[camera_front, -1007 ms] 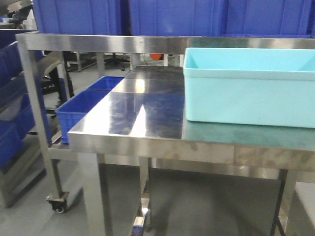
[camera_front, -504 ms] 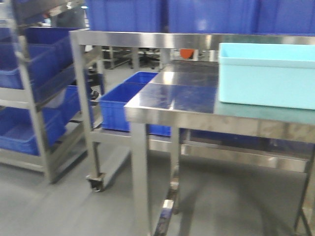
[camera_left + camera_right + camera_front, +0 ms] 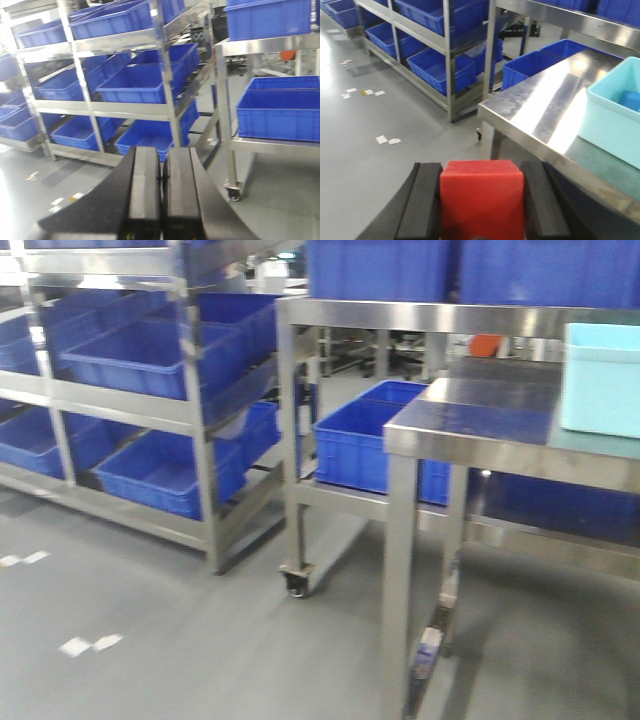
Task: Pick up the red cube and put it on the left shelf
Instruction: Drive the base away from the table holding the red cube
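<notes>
Shelves (image 3: 120,403) at left now fill the view, the counter (image 3: 470,440) sliding aside; right fingers (image 3: 422,200) clamp the red cube (image 3: 481,200), left fingers (image 3: 145,195) pressed together, empty.

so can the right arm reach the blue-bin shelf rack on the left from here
Probably not yet. The right gripper holds the red cube, but the shelf rack stands across open floor, past the steel table's corner. Nothing blocks the way; the robot likely must roll closer.
</notes>
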Available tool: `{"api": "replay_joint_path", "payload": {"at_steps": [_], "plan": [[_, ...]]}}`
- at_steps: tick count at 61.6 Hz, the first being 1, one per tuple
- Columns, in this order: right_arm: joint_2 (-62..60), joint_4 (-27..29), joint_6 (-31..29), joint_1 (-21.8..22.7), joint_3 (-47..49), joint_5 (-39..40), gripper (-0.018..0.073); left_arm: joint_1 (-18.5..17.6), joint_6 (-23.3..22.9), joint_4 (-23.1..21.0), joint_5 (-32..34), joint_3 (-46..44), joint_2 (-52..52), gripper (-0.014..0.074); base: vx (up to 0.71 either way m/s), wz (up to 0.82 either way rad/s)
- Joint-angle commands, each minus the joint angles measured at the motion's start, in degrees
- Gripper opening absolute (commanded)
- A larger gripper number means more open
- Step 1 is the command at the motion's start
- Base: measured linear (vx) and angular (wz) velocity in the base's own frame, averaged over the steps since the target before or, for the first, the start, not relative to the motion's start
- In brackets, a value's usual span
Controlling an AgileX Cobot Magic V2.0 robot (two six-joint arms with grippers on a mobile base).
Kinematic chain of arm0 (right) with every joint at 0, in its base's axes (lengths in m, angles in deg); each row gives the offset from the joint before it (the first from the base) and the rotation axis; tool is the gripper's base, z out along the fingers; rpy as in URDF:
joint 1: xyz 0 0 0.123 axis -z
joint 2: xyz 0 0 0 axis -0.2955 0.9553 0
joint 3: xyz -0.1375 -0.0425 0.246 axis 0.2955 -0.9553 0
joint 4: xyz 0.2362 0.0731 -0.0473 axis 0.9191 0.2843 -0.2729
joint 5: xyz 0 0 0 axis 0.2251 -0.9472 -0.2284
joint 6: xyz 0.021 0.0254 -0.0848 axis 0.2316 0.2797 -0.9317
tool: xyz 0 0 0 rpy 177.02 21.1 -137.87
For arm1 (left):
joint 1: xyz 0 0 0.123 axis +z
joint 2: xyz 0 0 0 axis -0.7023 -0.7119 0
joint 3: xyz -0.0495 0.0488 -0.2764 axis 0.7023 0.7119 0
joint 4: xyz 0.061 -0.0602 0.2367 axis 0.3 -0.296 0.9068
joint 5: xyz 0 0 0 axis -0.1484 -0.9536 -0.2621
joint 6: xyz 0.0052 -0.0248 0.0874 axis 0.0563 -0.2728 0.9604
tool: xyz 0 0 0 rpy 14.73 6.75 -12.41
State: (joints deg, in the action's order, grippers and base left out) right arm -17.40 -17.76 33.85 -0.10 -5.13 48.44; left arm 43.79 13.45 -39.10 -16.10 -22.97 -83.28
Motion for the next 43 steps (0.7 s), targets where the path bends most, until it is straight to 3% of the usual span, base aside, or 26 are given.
{"api": "replay_joint_path", "payload": {"at_steps": [1, 43], "plan": [[-0.27, -0.59, -0.71, 0.29, 1.46, 4.61, 0.0057, -0.38, 0.03, -0.27, 5.18, 1.26, 0.02, 0.0106, -0.18, 0.04], [-0.27, -0.59, -0.71, 0.29, 1.46, 4.61, 0.0057, -0.38, 0.03, -0.27, 5.18, 1.26, 0.02, 0.0106, -0.08, 0.38]]}}
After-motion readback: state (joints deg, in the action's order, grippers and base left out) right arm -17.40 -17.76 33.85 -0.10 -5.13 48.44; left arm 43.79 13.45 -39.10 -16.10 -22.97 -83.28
